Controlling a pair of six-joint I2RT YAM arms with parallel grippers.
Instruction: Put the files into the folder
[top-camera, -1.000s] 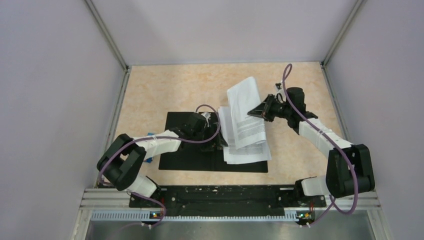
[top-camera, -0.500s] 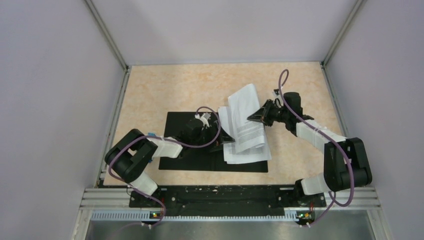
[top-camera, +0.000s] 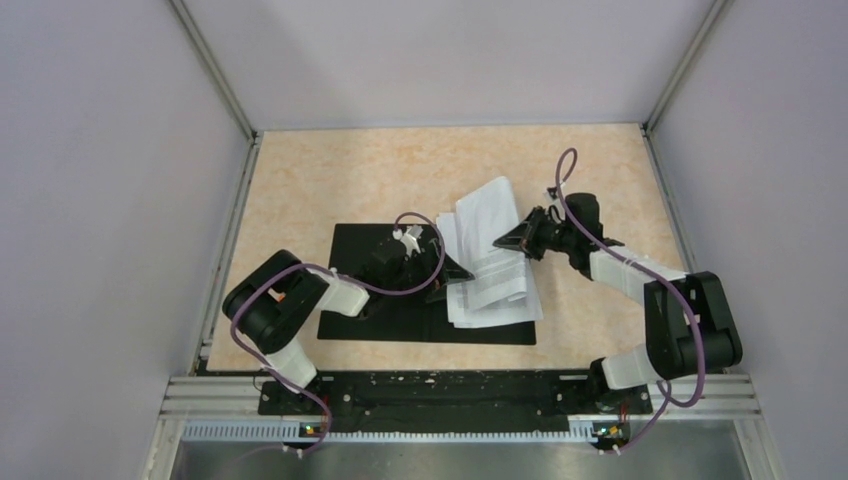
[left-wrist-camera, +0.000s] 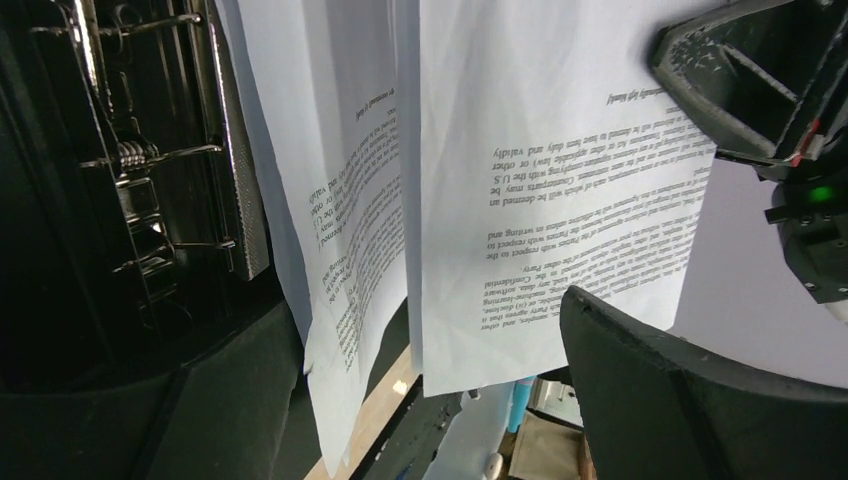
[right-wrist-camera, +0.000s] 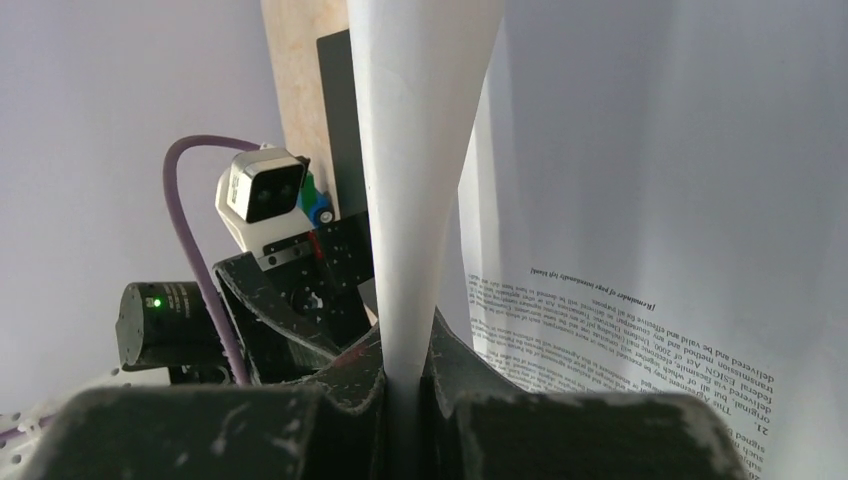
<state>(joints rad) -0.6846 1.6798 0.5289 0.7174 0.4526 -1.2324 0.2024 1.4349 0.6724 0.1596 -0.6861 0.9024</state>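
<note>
Since a second earlier, the right end effector had sunk, bringing the top sheet lower. The left arm had drawn its elbow in, and the left end effector had spread its fingers wider.

That left end effector stood fully apart and held nothing. It hovered at the left edge of the files, near the middle of the folder. The right end effector was pinched together on the top sheet. Its wrist view showed the paper rising out of the closed fingertips in a narrow curl.

The folder lay open on the worktop with its black inside facing up. The metal spine clip stood beside the paper's left edge in the left wrist view. Most of the files rested flat on the folder's right-hand part, their right edge reaching just past its border. The top sheet was lifted off that stack and arched up and away from the arms, with printed lines of black text visible on it.
</note>
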